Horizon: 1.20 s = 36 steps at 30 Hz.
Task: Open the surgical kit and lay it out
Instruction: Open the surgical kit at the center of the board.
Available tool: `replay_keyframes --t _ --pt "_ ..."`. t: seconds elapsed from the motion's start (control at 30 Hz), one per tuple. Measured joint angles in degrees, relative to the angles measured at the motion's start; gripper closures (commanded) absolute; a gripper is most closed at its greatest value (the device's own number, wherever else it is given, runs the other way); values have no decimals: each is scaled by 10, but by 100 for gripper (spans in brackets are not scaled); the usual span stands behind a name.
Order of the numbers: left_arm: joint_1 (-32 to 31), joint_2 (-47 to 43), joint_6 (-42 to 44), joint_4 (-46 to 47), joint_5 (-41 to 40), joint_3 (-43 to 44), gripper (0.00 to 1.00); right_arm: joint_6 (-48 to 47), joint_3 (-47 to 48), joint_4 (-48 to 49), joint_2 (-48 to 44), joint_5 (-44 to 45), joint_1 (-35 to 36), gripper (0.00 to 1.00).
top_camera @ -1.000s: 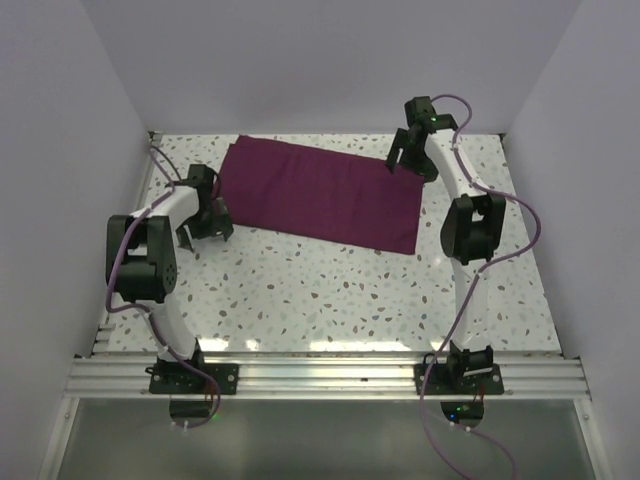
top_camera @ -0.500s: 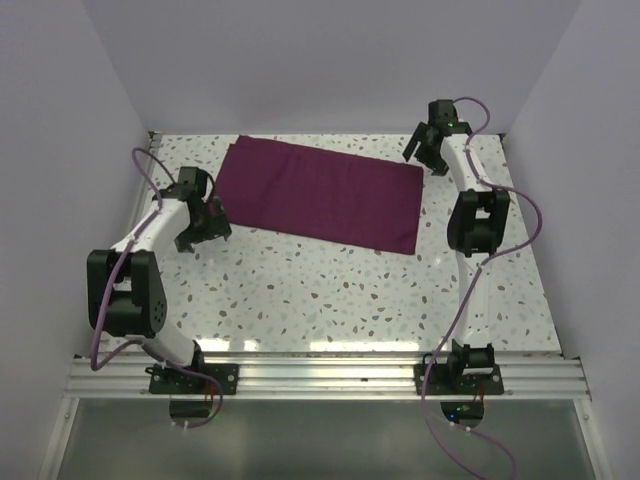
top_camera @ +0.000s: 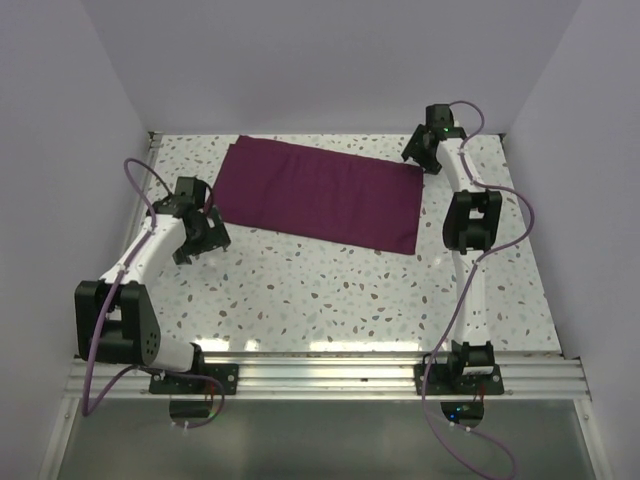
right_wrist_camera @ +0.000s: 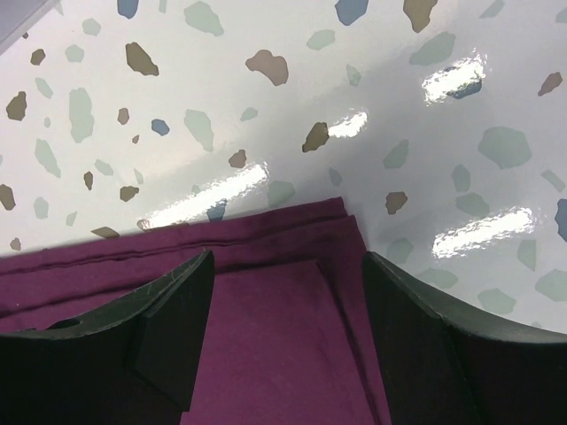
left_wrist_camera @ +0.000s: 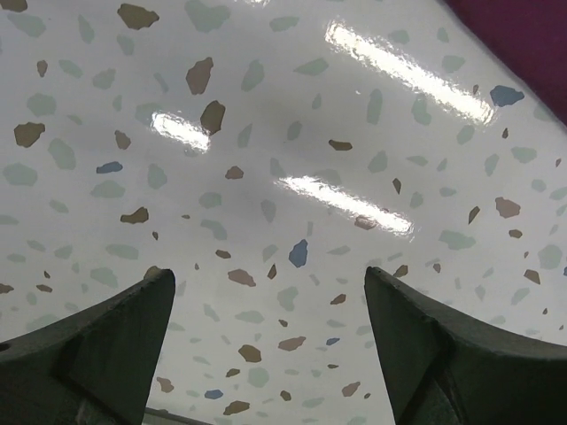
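Note:
The surgical kit shows as a folded dark purple cloth wrap (top_camera: pixel 320 195) lying flat across the far half of the table; nothing of its contents can be seen. My right gripper (top_camera: pixel 422 153) hovers at the wrap's far right corner. In the right wrist view its open jaws straddle that layered corner (right_wrist_camera: pixel 283 292), with nothing pinched between them. My left gripper (top_camera: pixel 200 232) sits just off the wrap's near left corner, jaws open over bare speckled table (left_wrist_camera: pixel 270 274). Only a sliver of the wrap (left_wrist_camera: pixel 532 35) reaches the top right of the left wrist view.
The speckled white tabletop (top_camera: pixel 330 290) is boxed in by pale walls at the left, back and right. A metal rail (top_camera: pixel 320 378) carrying both arm bases runs along the near edge. Purple cables loop beside each arm.
My right gripper lowered at the wrap's far right corner and its jaws narrowed somewhat. The left arm rose, with its gripper shifting slightly toward the near side.

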Motion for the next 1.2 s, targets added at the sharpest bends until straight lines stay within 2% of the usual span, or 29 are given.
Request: replay_keyframes --t 0.53,0.73,0.83,0.87,0.97,1.2 --pt "-5 -26 -14 -15 -12 -37 9 15 -4 12 0 -9 0 42" --pt "-6 -35 -14 -19 -19 -46 9 16 -28 21 0 -11 4 50" --pt "-6 -35 -14 -21 -23 -46 9 16 -36 31 0 -10 5 60" --pt "-6 -35 -13 -20 -24 -47 9 16 -38 35 -1 -9 5 67" --pt "-6 -36 -13 -21 -26 -49 9 16 -48 43 -4 -8 5 81" --pt "-6 -36 -9 -20 -26 -51 9 14 -54 45 -7 -6 8 98"
